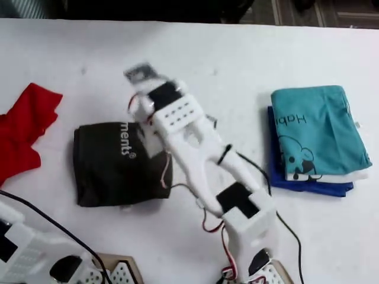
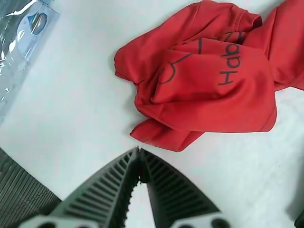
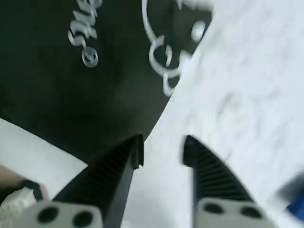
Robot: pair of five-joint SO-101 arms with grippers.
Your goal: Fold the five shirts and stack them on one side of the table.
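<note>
A crumpled red shirt [image 1: 23, 127] lies at the table's left edge. In the left wrist view it [image 2: 204, 76] sits just beyond my left gripper [image 2: 139, 159], which is shut and holds nothing. In the middle, a folded black shirt [image 1: 118, 163] lies flat. My right gripper [image 3: 161, 149] hovers open over the black shirt's [image 3: 71, 80] edge, one finger above cloth and the other above bare table. On the right, a folded teal shirt [image 1: 320, 127] tops a stack with a white layer and a blue shirt [image 1: 308, 184] beneath.
My right arm [image 1: 201, 154] stretches from the near edge across the table's middle, trailing cables. The left arm's base [image 1: 29, 248] sits at the near left corner. A clear plastic bag [image 2: 23, 28] lies near the table edge [image 2: 28, 171] by the red shirt.
</note>
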